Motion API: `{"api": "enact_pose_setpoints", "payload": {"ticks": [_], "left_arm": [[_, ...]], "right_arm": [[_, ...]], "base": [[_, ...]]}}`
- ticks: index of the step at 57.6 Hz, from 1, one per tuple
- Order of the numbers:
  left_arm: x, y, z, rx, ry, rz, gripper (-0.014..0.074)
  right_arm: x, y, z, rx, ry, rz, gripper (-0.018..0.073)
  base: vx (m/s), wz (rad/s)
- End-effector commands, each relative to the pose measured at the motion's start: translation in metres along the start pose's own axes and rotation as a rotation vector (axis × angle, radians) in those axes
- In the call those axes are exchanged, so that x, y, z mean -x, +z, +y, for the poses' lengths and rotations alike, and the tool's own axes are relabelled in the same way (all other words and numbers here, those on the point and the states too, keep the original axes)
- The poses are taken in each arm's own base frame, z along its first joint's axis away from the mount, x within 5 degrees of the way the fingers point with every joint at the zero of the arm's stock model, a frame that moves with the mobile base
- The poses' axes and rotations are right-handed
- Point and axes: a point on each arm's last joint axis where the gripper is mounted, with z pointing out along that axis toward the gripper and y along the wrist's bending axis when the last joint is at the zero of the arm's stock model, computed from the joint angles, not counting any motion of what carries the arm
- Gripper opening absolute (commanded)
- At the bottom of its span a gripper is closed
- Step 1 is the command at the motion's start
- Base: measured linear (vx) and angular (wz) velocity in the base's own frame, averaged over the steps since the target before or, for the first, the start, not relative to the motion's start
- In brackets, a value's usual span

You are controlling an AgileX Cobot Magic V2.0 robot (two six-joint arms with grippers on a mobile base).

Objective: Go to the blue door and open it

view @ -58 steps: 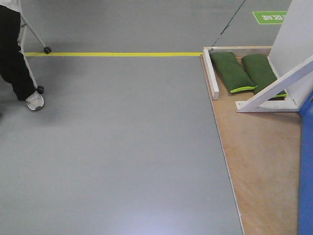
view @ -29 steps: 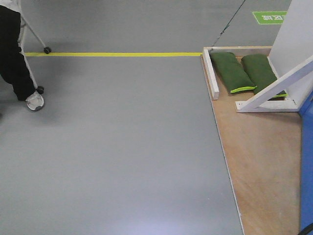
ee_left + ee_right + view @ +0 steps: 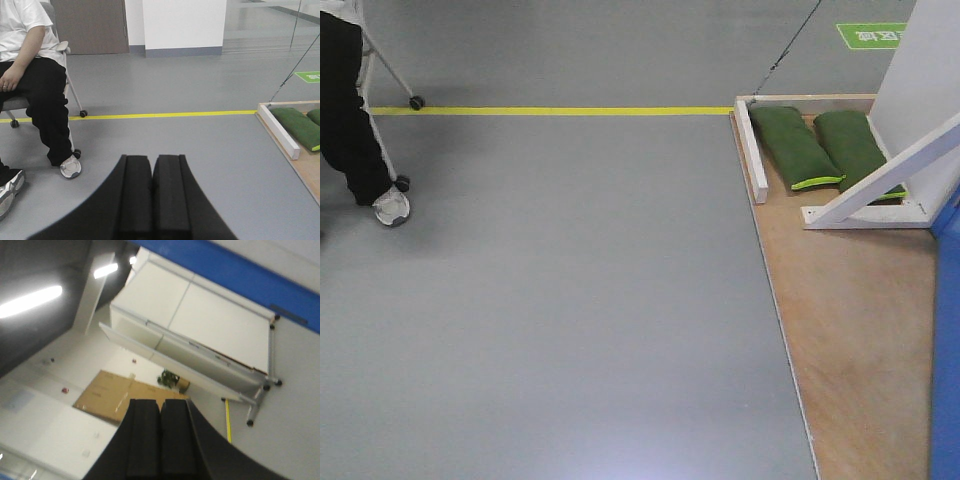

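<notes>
A bright blue strip [image 3: 947, 350] runs up the right edge of the front view, standing on the wooden platform; it looks like the blue door's edge, but I cannot tell panel from frame, and no handle shows. A blue band [image 3: 235, 275] also crosses the top of the tilted right wrist view. My left gripper [image 3: 152, 157] is shut with nothing in it, held over grey floor. My right gripper [image 3: 160, 401] is also shut and empty, facing white cabinets and a far wall.
A person [image 3: 30, 75] sits on a wheeled chair at the left, one shoe [image 3: 391, 207] on the floor. A yellow line [image 3: 550, 111] crosses the grey floor. On the wooden platform [image 3: 850, 330] lie two green sandbags [image 3: 795, 145] beside a white diagonal brace [image 3: 880, 180] and a white wall panel [image 3: 925, 70].
The front view barely shifts. The blue strip at the right edge is slightly wider than half a second ago, and a dark shape then in the bottom right corner is gone.
</notes>
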Motion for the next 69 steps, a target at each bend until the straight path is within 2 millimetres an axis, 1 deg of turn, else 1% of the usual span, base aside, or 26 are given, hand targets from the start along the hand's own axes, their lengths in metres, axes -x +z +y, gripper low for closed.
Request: {"api": "enact_pose_setpoints", "payload": {"ticks": [1, 11, 18, 35, 40, 41, 47, 50, 53, 61, 65, 69], "left_arm": [[0.017, -0.004, 0.0, -0.004, -0.01, -0.123, 0.0073], [0.017, -0.004, 0.0, -0.004, -0.01, -0.123, 0.0073], [0.017, -0.004, 0.0, -0.004, -0.01, -0.123, 0.0073], [0.017, -0.004, 0.0, -0.004, -0.01, -0.123, 0.0073], [0.017, -0.004, 0.0, -0.004, -0.01, -0.123, 0.0073], [0.017, -0.004, 0.0, -0.004, -0.01, -0.123, 0.0073], [0.017, -0.004, 0.0, -0.004, -0.01, -0.123, 0.0073], [0.017, -0.004, 0.0, -0.004, -0.01, -0.123, 0.0073], [0.017, -0.004, 0.0, -0.004, -0.01, -0.123, 0.0073], [0.017, -0.004, 0.0, -0.004, -0.01, -0.123, 0.0073], [0.017, -0.004, 0.0, -0.004, -0.01, -0.123, 0.0073], [0.017, -0.004, 0.0, -0.004, -0.01, -0.123, 0.0073]], "right_arm": [[0.008, -0.013, 0.022, 0.054, -0.008, 0.042, 0.0011], [-0.006, -0.022, 0.025, 0.033, 0.071, 0.24, 0.0011], [-0.011, -0.035, 0.033, 0.044, 0.111, 0.349, 0.0011], [-0.024, -0.065, 0.046, 0.064, 0.109, 0.607, 0.0011], [-0.028, -0.077, 0.051, 0.079, 0.122, 0.693, 0.0011], [-0.034, -0.092, 0.058, 0.098, 0.114, 0.798, 0.0011], [-0.041, -0.114, 0.069, 0.146, 0.114, 0.919, 0.0011], [-0.039, -0.124, 0.075, 0.174, 0.12, 0.936, 0.0011], [-0.035, -0.128, 0.079, 0.197, 0.137, 0.916, 0.0011], [-0.017, -0.132, 0.089, 0.256, 0.166, 0.733, 0.0011], [-0.018, -0.132, 0.092, 0.276, 0.192, 0.715, 0.0011], [-0.027, -0.133, 0.097, 0.296, 0.218, 0.764, 0.0011]], "base": [[0.0, 0.0], [0.0, 0.0], [0.0, 0.0], [0.0, 0.0], [0.0, 0.0], [0.0, 0.0], [0.0, 0.0], [0.0, -0.02], [0.0, -0.02], [0.0, -0.01], [0.0, 0.0], [0.01, 0.02]]}}
